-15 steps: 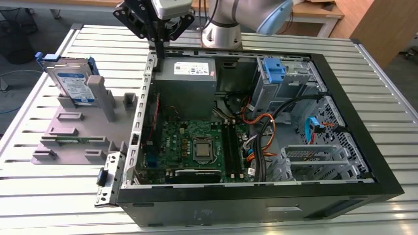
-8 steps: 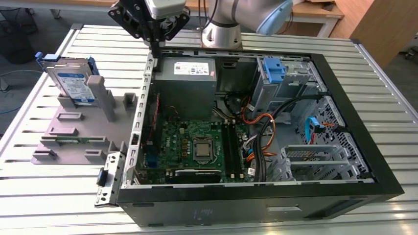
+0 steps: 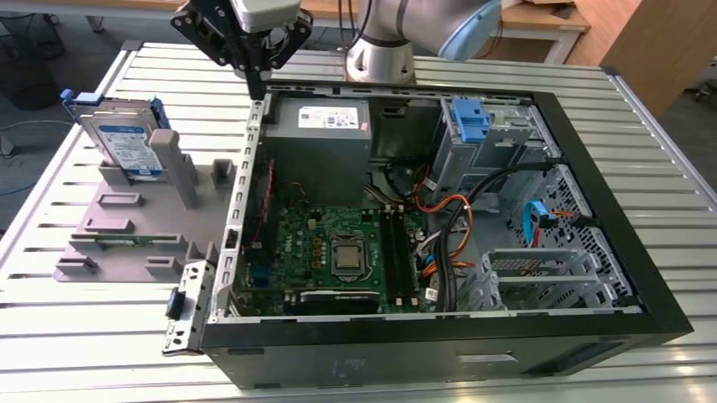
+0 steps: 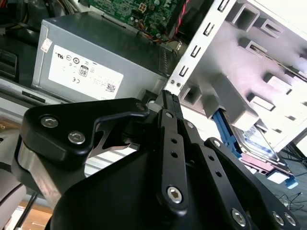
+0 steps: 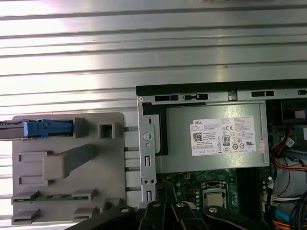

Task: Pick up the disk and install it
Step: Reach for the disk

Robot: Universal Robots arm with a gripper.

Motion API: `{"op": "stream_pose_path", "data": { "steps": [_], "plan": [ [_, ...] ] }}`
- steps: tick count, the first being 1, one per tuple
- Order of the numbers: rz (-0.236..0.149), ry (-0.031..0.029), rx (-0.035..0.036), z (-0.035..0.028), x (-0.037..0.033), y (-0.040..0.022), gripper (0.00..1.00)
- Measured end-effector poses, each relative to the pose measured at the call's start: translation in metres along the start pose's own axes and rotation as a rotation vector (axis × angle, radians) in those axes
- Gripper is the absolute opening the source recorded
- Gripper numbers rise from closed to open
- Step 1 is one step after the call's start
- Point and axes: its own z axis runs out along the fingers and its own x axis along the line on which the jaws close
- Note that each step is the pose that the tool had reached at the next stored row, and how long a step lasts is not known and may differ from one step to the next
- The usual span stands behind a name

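– Blue plastic around silver metal: is that the disk [image 3: 123, 144]?

– Yes. It stands upright on its long edge in the grey stand [image 3: 117, 231], at the stand's far end, on the exterior view's left. Its white-and-blue label faces the near side. In the first wrist view it shows edge-on [image 5: 38, 128] as a thin blue-and-silver strip at the stand's corner.

– Where is the gripper [image 3: 258, 89]?

– It hangs at the far side of the scene and points straight down. Its tip is just above the far end of the open computer case's [image 3: 448, 326] left wall. I cannot tell whether it touches that wall. It is apart from the disk, which lies further to the exterior view's left.

– And the claw?

– The two black fingers [image 4: 168, 108] are pressed together, tip against tip. They converge to a single point in the exterior view and in the second wrist view.

– What sits below it?

– The grey power-supply box [image 3: 325, 128] with its white sticker, in the case's far left corner. The green motherboard [image 3: 336, 243] lies nearer. Case and stand rest side by side on a slatted metal table [image 3: 67, 344].
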Motion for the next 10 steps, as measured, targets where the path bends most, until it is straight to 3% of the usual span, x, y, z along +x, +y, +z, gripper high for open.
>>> {"op": "stream_pose_path", "data": {
  "steps": [10],
  "plan": [
    [0.000,-0.0001,0.0000,-0.0003,0.0189,-0.0014,0.11]
  ]
}}
